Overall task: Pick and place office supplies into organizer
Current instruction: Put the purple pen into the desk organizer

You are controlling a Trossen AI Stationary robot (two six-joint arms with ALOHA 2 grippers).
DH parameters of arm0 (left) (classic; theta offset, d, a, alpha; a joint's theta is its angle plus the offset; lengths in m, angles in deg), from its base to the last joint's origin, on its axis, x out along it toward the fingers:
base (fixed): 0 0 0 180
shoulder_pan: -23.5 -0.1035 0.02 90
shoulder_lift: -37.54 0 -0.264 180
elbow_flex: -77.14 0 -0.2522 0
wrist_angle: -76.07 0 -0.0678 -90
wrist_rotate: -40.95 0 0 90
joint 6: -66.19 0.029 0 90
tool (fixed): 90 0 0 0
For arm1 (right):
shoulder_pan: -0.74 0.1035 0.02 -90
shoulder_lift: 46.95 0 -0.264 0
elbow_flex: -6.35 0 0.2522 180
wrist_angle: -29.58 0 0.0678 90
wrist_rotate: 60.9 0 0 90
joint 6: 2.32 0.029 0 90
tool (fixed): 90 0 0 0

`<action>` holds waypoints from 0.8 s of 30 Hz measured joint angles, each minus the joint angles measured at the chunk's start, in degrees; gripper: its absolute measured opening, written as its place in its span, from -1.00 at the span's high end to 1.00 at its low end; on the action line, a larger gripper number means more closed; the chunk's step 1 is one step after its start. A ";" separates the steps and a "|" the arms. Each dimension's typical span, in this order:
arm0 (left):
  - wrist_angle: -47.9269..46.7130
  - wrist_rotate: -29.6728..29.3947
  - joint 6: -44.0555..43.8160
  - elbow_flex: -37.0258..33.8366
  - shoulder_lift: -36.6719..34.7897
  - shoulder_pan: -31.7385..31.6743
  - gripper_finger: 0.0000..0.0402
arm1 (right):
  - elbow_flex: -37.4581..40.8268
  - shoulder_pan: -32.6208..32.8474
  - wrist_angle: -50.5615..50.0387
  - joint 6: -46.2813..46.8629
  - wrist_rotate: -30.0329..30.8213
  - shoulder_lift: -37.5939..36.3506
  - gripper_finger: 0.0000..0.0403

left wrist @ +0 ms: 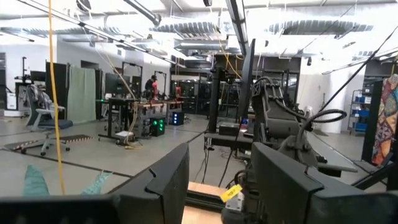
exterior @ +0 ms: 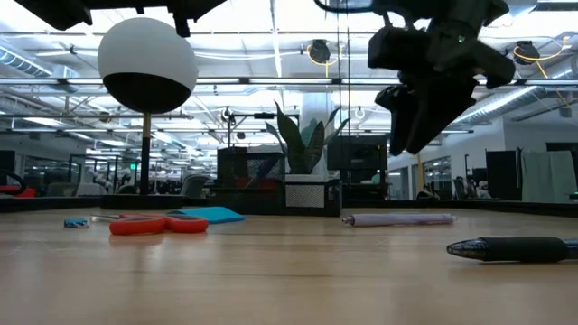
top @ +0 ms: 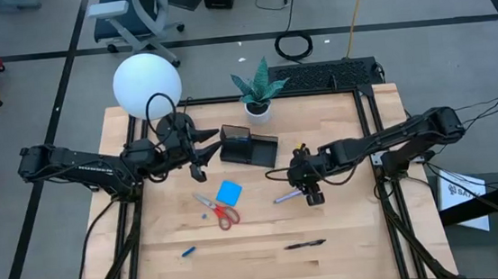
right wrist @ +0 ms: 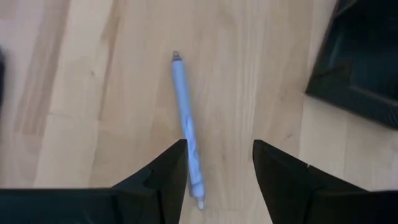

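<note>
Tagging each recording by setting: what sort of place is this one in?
Most likely a robotics lab or open workshop floor. The wooden table stands on grey floor marked with dark lines, an office chair behind it. Beyond are exposed ceiling ducts, equipment racks and a distant person.

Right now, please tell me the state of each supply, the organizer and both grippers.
grey-and-blue pen: flat on table, below right gripper
black pen: flat, untouched
scissors: flat, beside note pad
note pad: flat
organizer: upright on table
right gripper: open, above pen
left gripper: open, raised, empty
</note>
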 joint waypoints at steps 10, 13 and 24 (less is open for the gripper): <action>0.07 -0.05 0.00 0.01 0.00 0.01 0.11 | -1.86 0.26 1.18 -0.93 -2.94 7.87 0.15; 0.07 -0.09 0.03 0.01 0.00 0.00 0.11 | -3.84 0.27 1.05 -1.05 -2.99 10.31 0.15; 0.07 -0.15 0.22 0.01 0.00 0.02 0.11 | -10.21 0.43 -3.36 -1.37 -3.29 21.27 0.15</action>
